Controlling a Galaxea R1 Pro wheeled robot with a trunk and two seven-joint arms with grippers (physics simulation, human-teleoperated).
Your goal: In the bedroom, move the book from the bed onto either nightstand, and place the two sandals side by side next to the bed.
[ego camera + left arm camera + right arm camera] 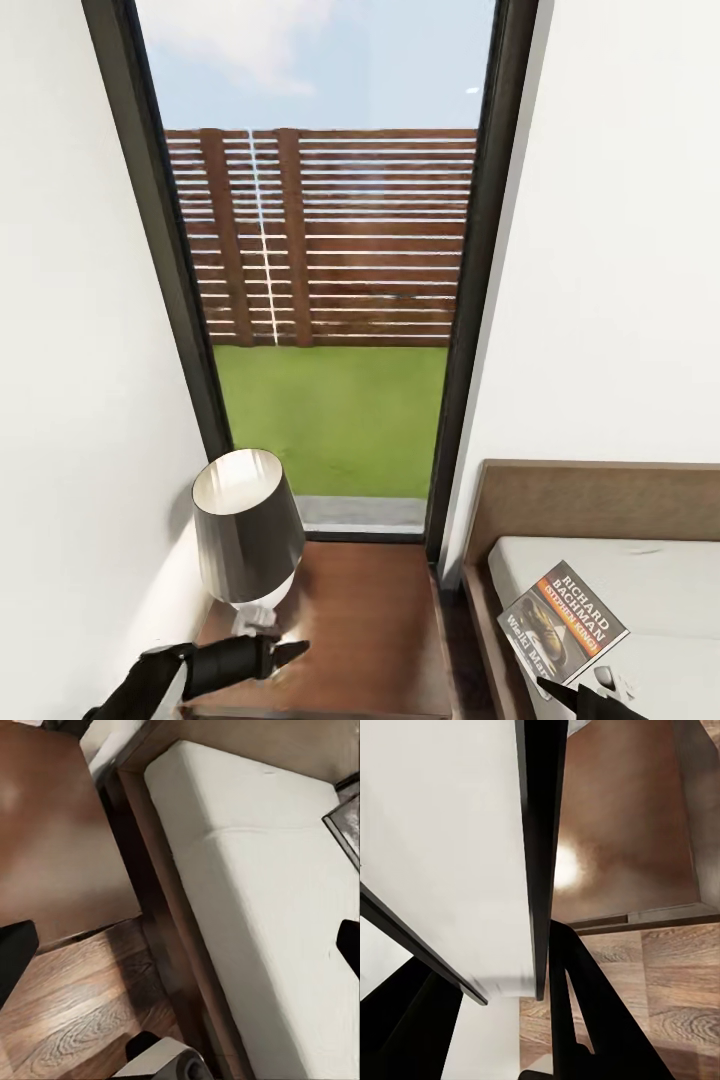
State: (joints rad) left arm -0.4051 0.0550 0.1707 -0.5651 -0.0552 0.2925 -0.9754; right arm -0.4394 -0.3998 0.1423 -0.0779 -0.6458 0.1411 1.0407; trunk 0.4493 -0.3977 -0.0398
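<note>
- Nearest in the head view, the right tool point(565, 690) shows at the lower right edge, its dark fingers closed on the lower corner of the book point(562, 622), which it holds tilted above the bed point(610, 570).
- The right wrist view looks along that grip: the book point(442, 847) fills much of it as a pale slab seen edge-on, with a dark finger point(585, 1005) on each side of it. Beyond it lie the wood plank floor point(675, 982) and the brown top of the nightstand point(622, 817).
- At the lower left of the head view, the left tool point(285, 652) hovers over the near edge of the nightstand point(370, 620), holding nothing. Whether its fingers are parted or together cannot be told from here.
- In the left wrist view, a dark fingertip point(15, 952) shows at one edge and another point(349, 945) at the opposite edge, well apart, so the left tool is open. Between them are the bed's mattress point(262, 892), its dark frame, the floor point(75, 1020) and the nightstand top point(52, 832).
- The book is well apart from the nightstand, across the gap between it and the bed frame.
- On the nightstand's far left corner stands a lamp point(245, 530) with a dark shade.
- Behind it rises the tall dark-framed window point(320, 250), showing grass point(330, 410), a slatted fence point(330, 235) and sky.
</note>
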